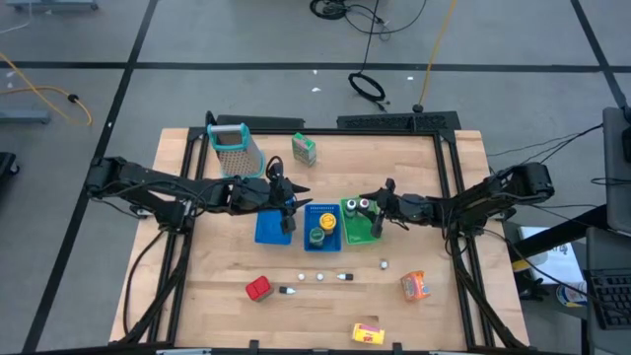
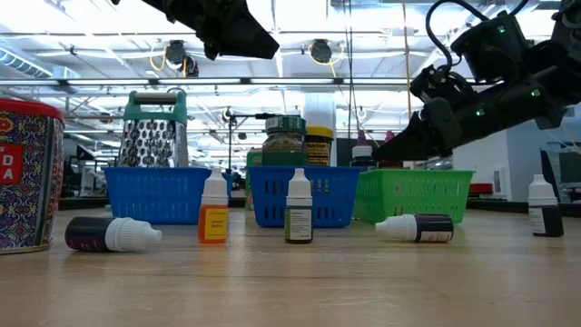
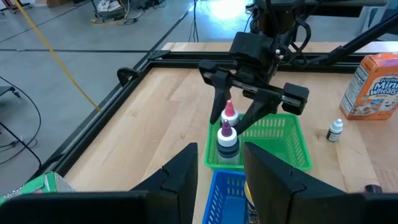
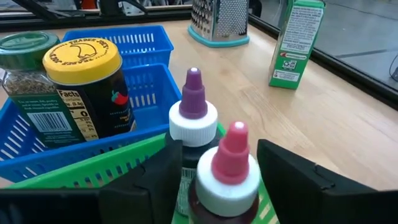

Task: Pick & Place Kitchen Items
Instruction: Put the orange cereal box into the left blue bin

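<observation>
Two small dark bottles stand upright in the green tray [image 1: 357, 225], one pink-capped [image 4: 230, 163] and one purple-capped [image 4: 193, 104]. My right gripper [image 4: 219, 152] is open, reaching in level from the table's right. Its fingers stand on either side of the pink-capped bottle [image 3: 230, 112] without visibly touching it. My left gripper [image 1: 288, 210] hovers mostly shut above the blue trays, with nothing between its fingers [image 3: 267, 177]. In the nearer blue tray [image 4: 149, 74] stand a yellow-lidded jar [image 4: 81, 59] and a green-lidded jar [image 4: 28, 46].
A metal grater [image 1: 232, 148] and a green carton [image 1: 304, 150] stand at the far side. Toward the near edge are a red can [image 1: 258, 288], a row of tiny bottles [image 1: 320, 276], an orange packet [image 1: 413, 286] and a yellow box [image 1: 368, 334].
</observation>
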